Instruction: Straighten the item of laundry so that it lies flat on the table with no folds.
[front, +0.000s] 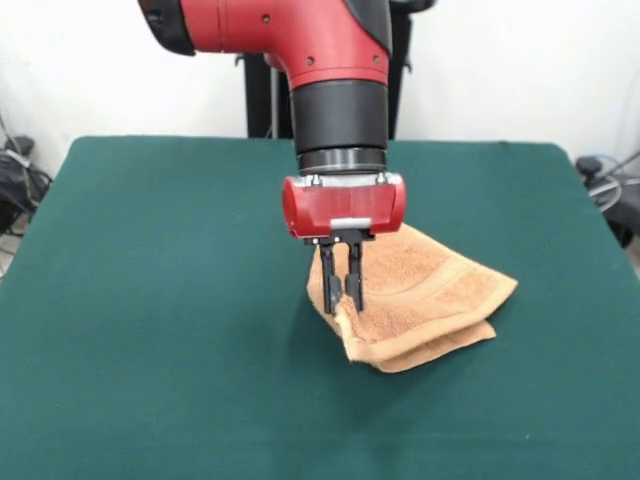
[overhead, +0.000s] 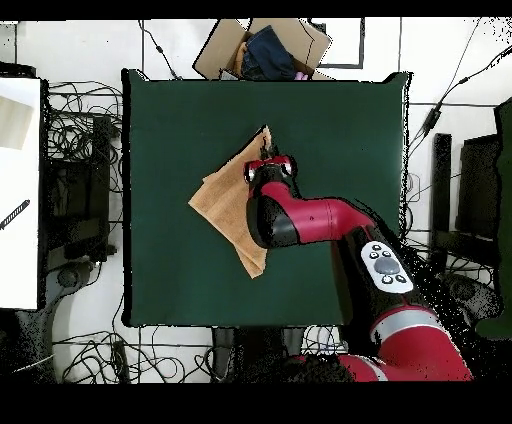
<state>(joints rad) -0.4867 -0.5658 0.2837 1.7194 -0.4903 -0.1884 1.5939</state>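
Observation:
The light orange-tan towel (front: 420, 295) lies folded over on the dark green table (front: 150, 300), a little right of centre, with two layers showing at its near right edge. My gripper (front: 342, 303) points down at a slant at the towel's left edge. Its two black fingers stand close together and pinch a raised bit of that edge. In the overhead view the towel (overhead: 222, 205) is a folded angular shape near the middle of the table (overhead: 170, 120). The gripper (overhead: 268, 162) sits over the towel's upper right part, and the arm covers the towel's right side.
A cardboard box (overhead: 225, 50) with dark cloth in it stands beyond the table's far edge in the overhead view. Cables lie on the floor all round. A white surface (overhead: 20, 190) stands at the left. Green table shows on every side of the towel.

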